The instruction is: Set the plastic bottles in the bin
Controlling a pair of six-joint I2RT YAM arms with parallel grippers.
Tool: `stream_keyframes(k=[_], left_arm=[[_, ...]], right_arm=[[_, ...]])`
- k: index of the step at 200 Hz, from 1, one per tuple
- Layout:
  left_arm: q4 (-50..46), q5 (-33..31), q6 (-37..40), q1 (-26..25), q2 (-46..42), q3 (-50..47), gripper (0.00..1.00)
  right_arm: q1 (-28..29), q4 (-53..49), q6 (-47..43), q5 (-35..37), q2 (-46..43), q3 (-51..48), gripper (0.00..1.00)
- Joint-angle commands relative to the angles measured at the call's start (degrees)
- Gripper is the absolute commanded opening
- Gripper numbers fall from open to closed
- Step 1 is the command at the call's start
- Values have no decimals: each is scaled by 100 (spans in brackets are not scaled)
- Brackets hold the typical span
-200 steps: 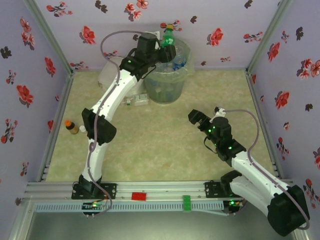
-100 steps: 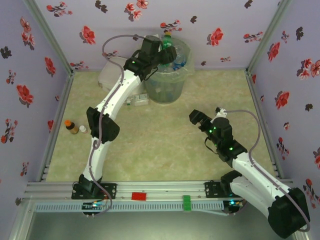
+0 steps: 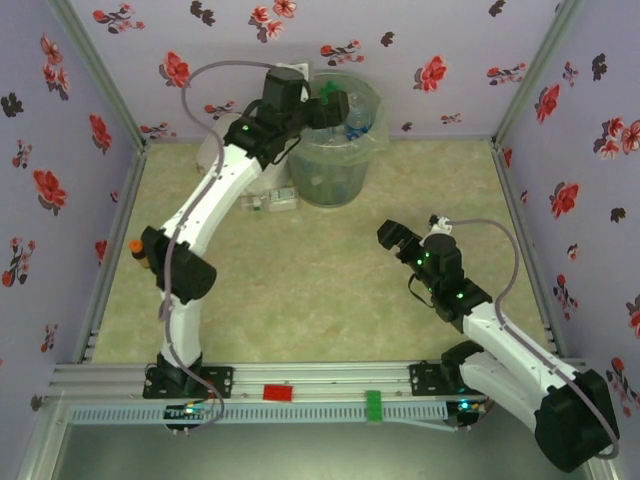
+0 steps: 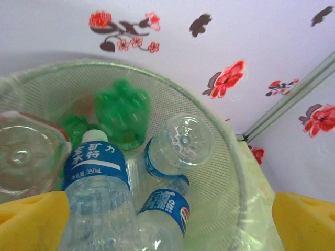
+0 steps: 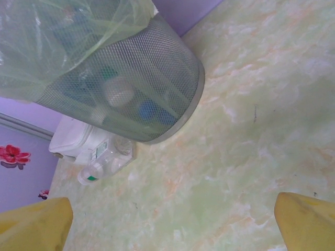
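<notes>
Green bottle dropped into bin, left fingers and right fingers both spread, stray bottle beside bin

The left arm and right arm were white with black joints, small green lights and looping grey cables; their finger pads were yellow.

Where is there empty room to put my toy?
The table is bare in the middle, between the bin and the arm bases, and in the back right corner. It is crowded left of the bin: a white container, a lying bottle.
</notes>
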Motion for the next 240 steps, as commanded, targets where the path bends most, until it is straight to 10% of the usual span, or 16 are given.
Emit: stream_keyframes(k=[1, 112, 240], left_arm=[[674, -61, 545, 132, -732, -835, 100], [3573, 1881, 712, 2140, -2374, -6015, 100], [4371, 3144, 380, 2789, 65, -5789, 100]], right_arm=[[13, 172, -73, 51, 137, 86, 100], [24, 174, -192, -235, 1116, 642, 100], [189, -3, -125, -398, 2325, 1588, 100]])
